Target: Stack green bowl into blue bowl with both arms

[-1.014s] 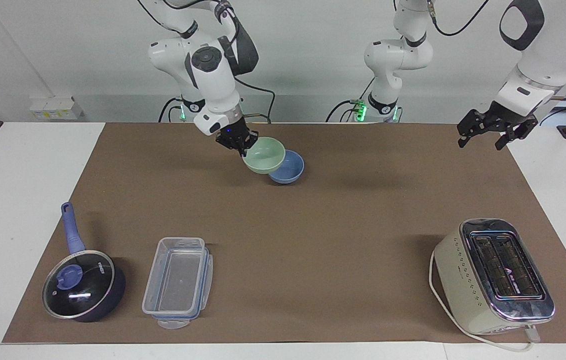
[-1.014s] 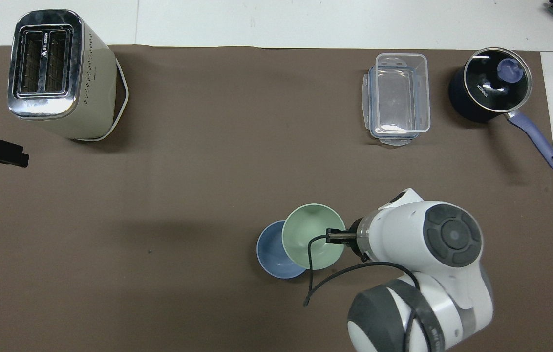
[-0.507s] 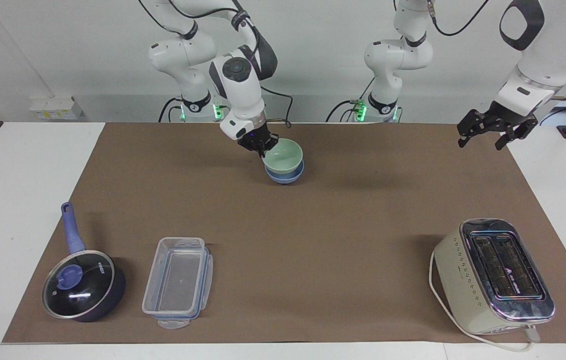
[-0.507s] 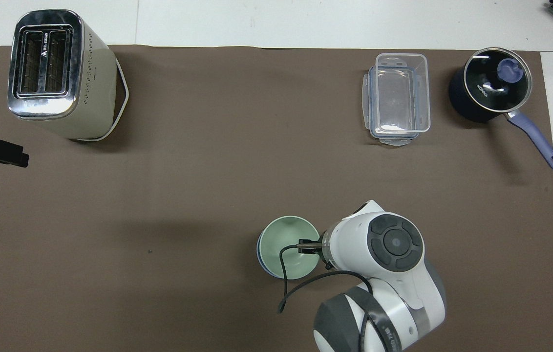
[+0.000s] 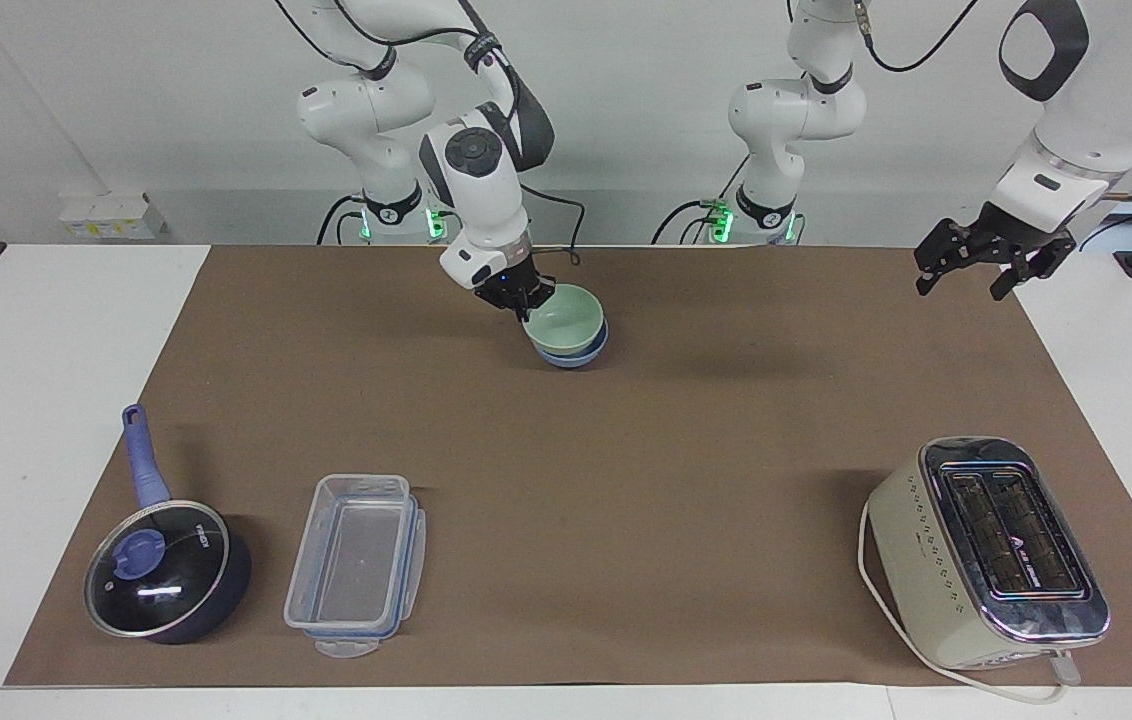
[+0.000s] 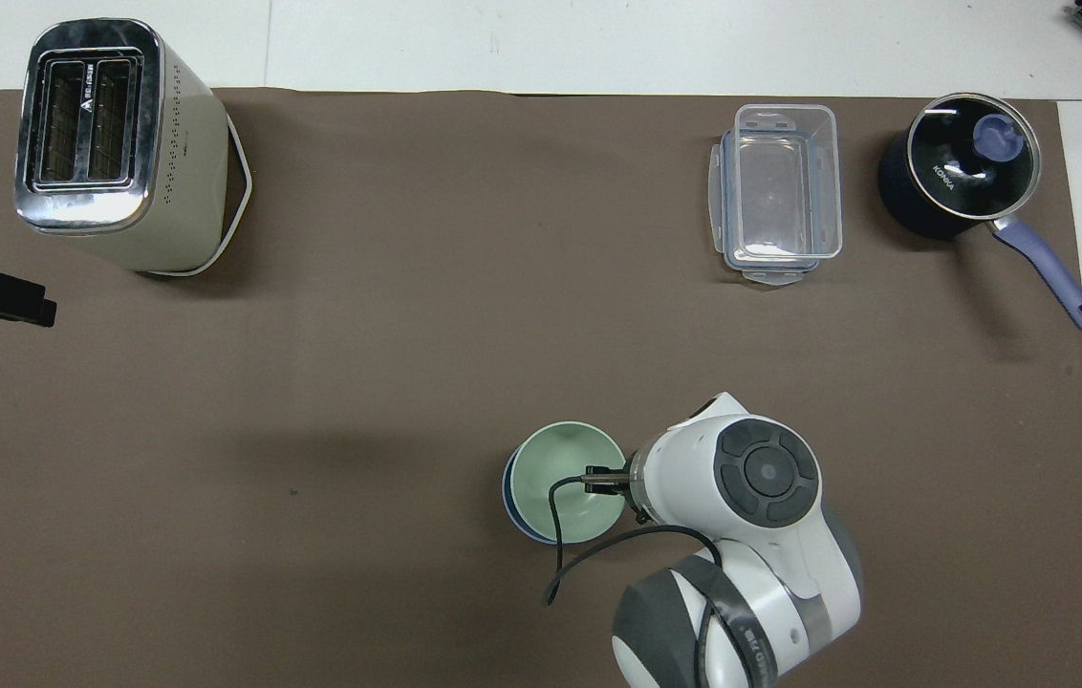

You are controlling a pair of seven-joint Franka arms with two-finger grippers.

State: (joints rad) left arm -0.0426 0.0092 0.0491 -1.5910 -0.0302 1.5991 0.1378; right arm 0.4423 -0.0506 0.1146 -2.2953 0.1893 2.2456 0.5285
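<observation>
Under green bowl (image 5: 566,318), blue bowl (image 5: 581,352) mostly hidden, right tool (image 5: 527,300) pinching rim

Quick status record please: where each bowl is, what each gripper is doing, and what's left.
green bowl: nested in blue bowl, near the robots' edge
right gripper: shut on green bowl's rim
left gripper: open, empty, raised over the mat's edge at its own end, waiting
remaining: release green bowl

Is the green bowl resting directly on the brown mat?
No, the green bowl sits inside the blue bowl.
</observation>
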